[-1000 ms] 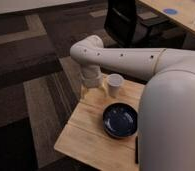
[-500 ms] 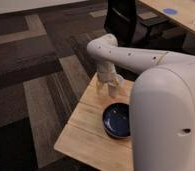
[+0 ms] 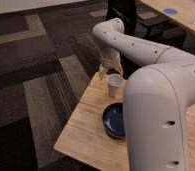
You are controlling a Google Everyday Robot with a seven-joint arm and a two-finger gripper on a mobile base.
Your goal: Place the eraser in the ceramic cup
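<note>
Where the pincer hung, part open, the ceramic cup stood upright just beside it on the wooden tabletop, blue bowl near; dark patterned carpet around.

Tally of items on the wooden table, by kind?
ceramic cup: 1
dark blue bowl: 1
Total: 2
The gripper hovers just above the cup and is not counted.
</note>
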